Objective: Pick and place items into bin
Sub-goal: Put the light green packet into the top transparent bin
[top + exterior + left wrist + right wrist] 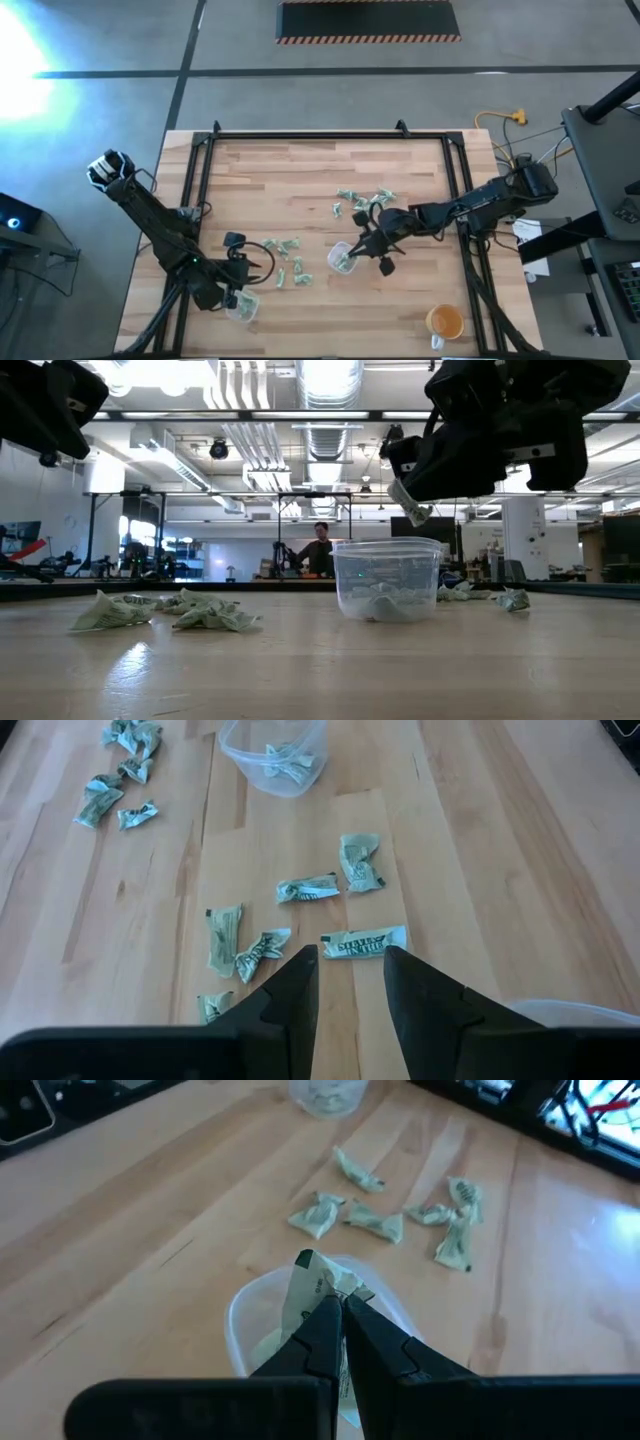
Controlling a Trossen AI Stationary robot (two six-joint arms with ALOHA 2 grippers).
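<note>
Between the right jaws (pixel 338 1318) (pinched shut) sits a wrapper (pixel 308 1285); above the cup (pixel 250 1315).

surface: wooden table (pixel 300 170) | on it: scattered wrappers (pixel 365 199), 2 clear cups (pixel 341 259), orange mug (pixel 444 322)

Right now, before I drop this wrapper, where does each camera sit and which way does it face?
High: overhead, straight down on the table; both arms show.
Low: table height, facing the room; right gripper hangs above the clear cup.
Left wrist: looks past open fingers at loose wrappers.
Right wrist: looks down past shut fingers pinching a wrapper over the same cup.
Shared: that cup shows in all four.
</note>
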